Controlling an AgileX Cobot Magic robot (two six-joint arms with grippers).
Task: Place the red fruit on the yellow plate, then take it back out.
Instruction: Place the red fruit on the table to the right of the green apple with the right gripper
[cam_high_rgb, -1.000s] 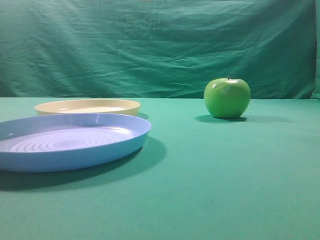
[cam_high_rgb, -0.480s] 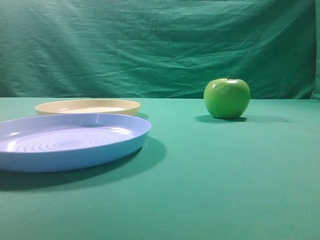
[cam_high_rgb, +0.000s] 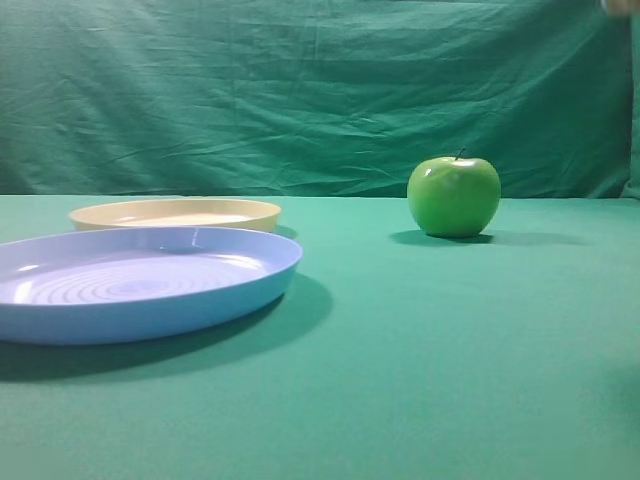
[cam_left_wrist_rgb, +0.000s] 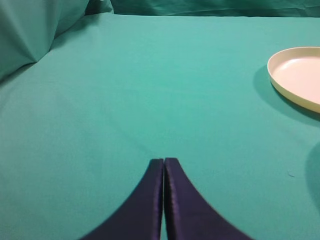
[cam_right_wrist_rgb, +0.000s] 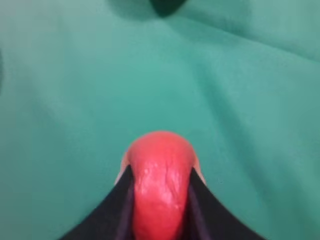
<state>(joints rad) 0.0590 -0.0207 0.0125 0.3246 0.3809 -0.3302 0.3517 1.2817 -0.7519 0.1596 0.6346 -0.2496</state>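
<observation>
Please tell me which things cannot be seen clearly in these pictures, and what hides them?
- Red fruit, right wrist view: sides covered by the right end effector clamping it; bottom cut by the frame edge; blurred.
- Red fruit, exterior high view: out of frame.
- Yellow plate, left wrist view: right part cut by the edge. In the exterior high view, the blue plate hides its front rim.
- Left end effector: only its shut tips show.

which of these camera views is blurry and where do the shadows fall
Right wrist view: soft focus, the red fruit and cloth smeared. Exterior high view: sharp; blue plate and green apple cast shadows rightward. Left wrist view: fairly clear, shadow left of the yellow plate.
</observation>
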